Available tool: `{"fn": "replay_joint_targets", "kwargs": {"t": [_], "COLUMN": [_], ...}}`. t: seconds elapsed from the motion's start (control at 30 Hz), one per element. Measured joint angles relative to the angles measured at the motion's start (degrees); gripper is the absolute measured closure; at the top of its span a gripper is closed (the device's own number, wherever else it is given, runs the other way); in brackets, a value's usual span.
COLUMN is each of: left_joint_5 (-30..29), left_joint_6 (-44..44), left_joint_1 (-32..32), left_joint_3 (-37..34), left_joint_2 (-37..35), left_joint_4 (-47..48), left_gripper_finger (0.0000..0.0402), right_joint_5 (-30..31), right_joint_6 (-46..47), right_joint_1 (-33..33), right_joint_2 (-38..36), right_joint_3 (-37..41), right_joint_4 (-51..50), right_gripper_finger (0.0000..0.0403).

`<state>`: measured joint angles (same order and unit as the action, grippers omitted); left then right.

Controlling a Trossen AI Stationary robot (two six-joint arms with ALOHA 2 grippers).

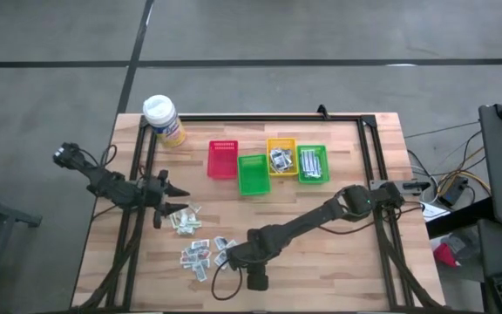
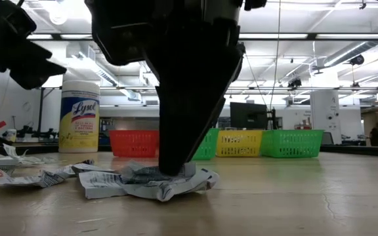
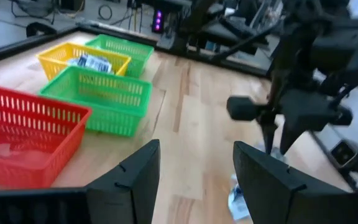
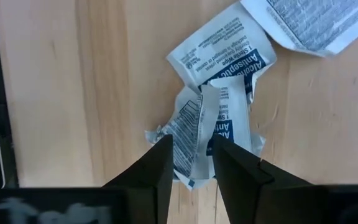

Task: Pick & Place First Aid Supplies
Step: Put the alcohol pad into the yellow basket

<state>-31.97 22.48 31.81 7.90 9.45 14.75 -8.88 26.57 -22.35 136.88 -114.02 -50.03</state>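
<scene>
We are at the pick: our right gripper [image 4: 190, 163] stands down on the near heap of antiseptic wipe packets [image 4: 219, 121], fingers closing around a crumpled packet edge, not yet clamped. Our left gripper [image 3: 194, 174] waits open at the table's left. Next we must pinch one packet cleanly, lift, and carry it toward the far bins [image 1: 253, 174].

The tall wipes canister [image 2: 79, 117] reads "Lysol" in blue script. A white packet [image 4: 229, 53] on the desk reads "Antiseptic"; the crumpled packet [image 4: 225, 127] under it seems to say "Alcohol", though its print is folded.
</scene>
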Motion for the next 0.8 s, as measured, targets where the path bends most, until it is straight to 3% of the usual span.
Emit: {"fn": "replay_joint_targets", "kwargs": {"t": [0.53, 0.8], "left_joint_5": [0.0, 0.0], "left_joint_6": [0.0, 0.1], "left_joint_1": [0.0, 0.0], "left_joint_3": [-0.8, -1.3], "left_joint_2": [-2.6, -2.6], "left_joint_4": [1.9, 1.8], "left_gripper_finger": [0.0204, 0.0204], "right_joint_5": [0.0, 0.0], "right_joint_6": [0.1, 0.1], "right_joint_1": [0.0, 0.0], "right_joint_2": [0.0, -0.1], "right_joint_3": [0.8, -1.2], "right_joint_4": [0.1, -0.1], "right_gripper_finger": [0.0389, 0.0394]}}
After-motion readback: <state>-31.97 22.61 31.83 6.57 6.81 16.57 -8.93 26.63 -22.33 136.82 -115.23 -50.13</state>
